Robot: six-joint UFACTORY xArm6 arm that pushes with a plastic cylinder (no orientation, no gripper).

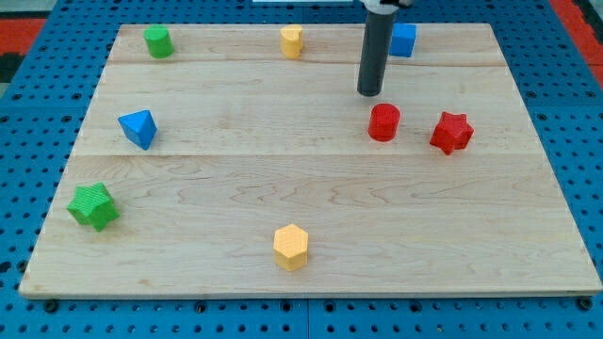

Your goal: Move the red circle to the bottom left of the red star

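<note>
Pale wooden board [311,198] on a blue pegboard, and my tip [370,93] — a bare dark rod, no jaws to open or shut — sits just at eleven o'clock of the red circle block [383,122], near it but not clearly touching. That circle lies just beside the red star block [451,132], at about its nine o'clock. So it is not done — the circle needs to go down toward seven o'clock of the star. Blue cube [403,40] waits beyond at one o'clock.
</note>
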